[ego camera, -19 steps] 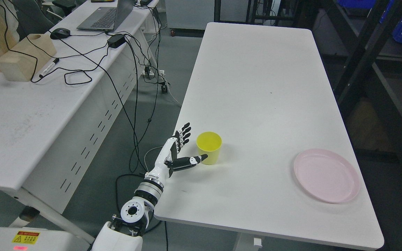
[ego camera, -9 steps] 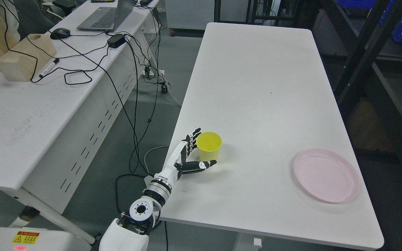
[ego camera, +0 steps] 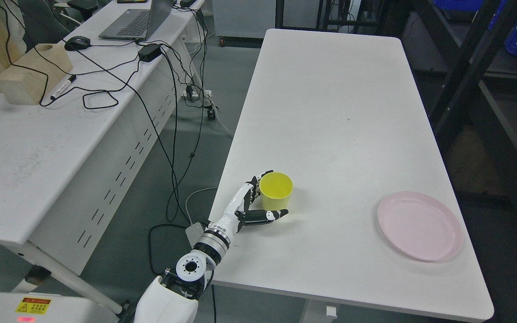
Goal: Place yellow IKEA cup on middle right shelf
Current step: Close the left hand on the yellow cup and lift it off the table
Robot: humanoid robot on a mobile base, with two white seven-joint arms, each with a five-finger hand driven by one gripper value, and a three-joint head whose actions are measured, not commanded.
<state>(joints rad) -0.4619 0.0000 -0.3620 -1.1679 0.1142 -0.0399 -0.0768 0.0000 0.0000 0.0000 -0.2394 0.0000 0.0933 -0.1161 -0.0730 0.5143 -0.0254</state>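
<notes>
The yellow cup (ego camera: 276, 191) is standing upright near the front left edge of the desk (ego camera: 339, 112), well apart from the pink plate (ego camera: 419, 231) lying to its right. The left hand (ego camera: 254, 204) is cupping it, fingers (ego camera: 258, 179) spread behind its left wall, thumb reaching under its front, not clamped. The grasp is in hand; next the fingers need closing firmly before lifting toward the shelf.
</notes>
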